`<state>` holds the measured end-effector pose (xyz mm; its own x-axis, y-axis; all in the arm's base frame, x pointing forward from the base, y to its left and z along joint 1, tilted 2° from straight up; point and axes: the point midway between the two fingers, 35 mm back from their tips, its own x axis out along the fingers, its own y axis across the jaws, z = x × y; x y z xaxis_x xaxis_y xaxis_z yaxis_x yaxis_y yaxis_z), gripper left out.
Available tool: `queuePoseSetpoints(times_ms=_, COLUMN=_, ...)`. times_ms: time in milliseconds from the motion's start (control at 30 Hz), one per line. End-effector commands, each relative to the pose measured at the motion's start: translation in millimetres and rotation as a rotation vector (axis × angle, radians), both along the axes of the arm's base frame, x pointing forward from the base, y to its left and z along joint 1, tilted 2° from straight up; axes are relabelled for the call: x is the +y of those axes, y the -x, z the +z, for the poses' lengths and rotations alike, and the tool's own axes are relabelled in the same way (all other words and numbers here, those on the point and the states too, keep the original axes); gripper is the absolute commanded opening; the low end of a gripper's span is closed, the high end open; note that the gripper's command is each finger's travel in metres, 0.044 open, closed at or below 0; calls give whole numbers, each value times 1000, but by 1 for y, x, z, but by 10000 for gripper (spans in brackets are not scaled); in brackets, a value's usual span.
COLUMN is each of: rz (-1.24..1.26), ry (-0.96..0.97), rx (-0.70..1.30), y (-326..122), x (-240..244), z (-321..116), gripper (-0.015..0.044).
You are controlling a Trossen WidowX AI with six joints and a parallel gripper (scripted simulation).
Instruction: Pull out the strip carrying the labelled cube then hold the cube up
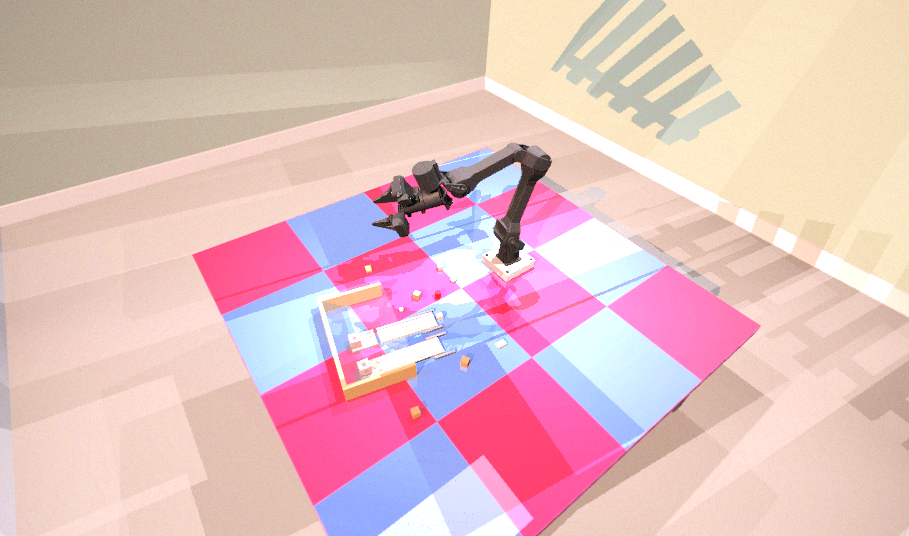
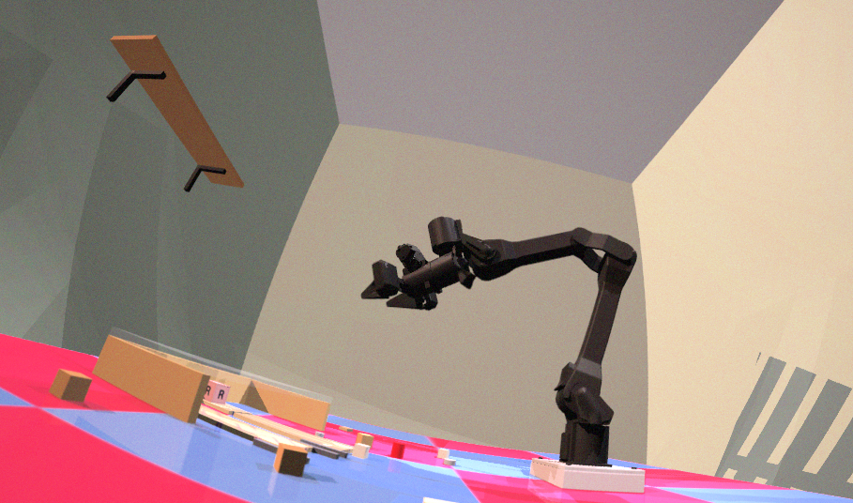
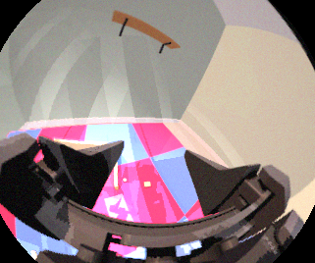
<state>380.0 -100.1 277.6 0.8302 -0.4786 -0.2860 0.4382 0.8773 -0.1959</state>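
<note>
Pale strips, two (image 1: pixel 409 326) (image 1: pixel 404 354), side by side on checkered surface (image 1: pixel 677 319), far ends tucked inside tan three-sided frame (image 1: pixel 351 297) under a clear cover; near ends sticking out the open side toward arm base (image 1: pixel 508 266), likely so they can be dragged out. Small pinkish cubes (image 1: pixel 355 342) (image 1: pixel 362 365) on the inner ends, one per strip; "R" labels legible only from the exterior view (image 2: pixel 217 392). Cannot tell which strip is whole at this size. Loose small blocks scattered around, e.g. orange one (image 1: pixel 464 361), red one (image 1: pixel 437 293), probably distractors. Gripper (image 1: pixel 392 207) high in the air, well apart from strips, angled forward and down; jaws spread wide, nothing between them. Approach phase, judged: no strip pulled yet, cubes not yet lifted. Next likely needs descent to a protruding strip end. Risk: grabbing the wrong strip, given how near they lie.
</note>
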Motion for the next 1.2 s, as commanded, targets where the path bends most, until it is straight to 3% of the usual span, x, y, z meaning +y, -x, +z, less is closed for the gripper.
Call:
queuePoseSetpoints(times_ms=0, rz=201, ry=-69, rx=75, y=15, x=57, z=-25, gripper=400)
queuePoseSetpoints(times_ms=267, rz=594, ry=-203, rx=265, y=74, x=160, z=-78, gripper=400)
queuePoseSetpoints(times_ms=767, rz=602, ry=-206, rx=269, y=76, x=162, z=-79, gripper=400)
queuePoseSetpoints(times_ms=1167, rz=520, ry=-375, rx=629, y=19, x=212, z=-97, gripper=85)
